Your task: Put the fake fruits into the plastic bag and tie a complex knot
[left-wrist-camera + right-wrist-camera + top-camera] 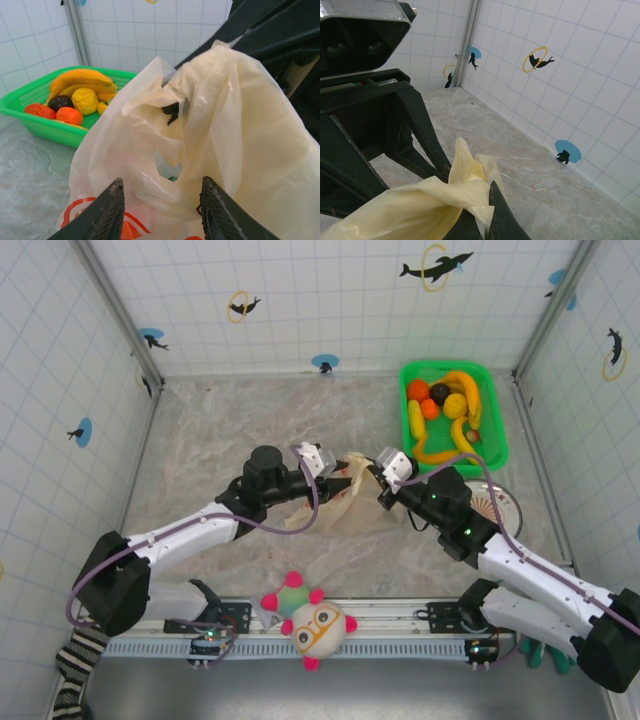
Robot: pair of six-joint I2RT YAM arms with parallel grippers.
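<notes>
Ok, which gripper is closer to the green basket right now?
Right. The right gripper sits just left of and below the green basket in the top view, pinching the plastic bag; the left gripper is further left.

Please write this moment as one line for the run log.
left gripper: open, at plastic bag | right gripper: shut on plastic bag top | fake fruits: in green basket

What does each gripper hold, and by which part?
The right gripper pinches the plastic bag by its bunched top; the left gripper stands open around it.
</notes>
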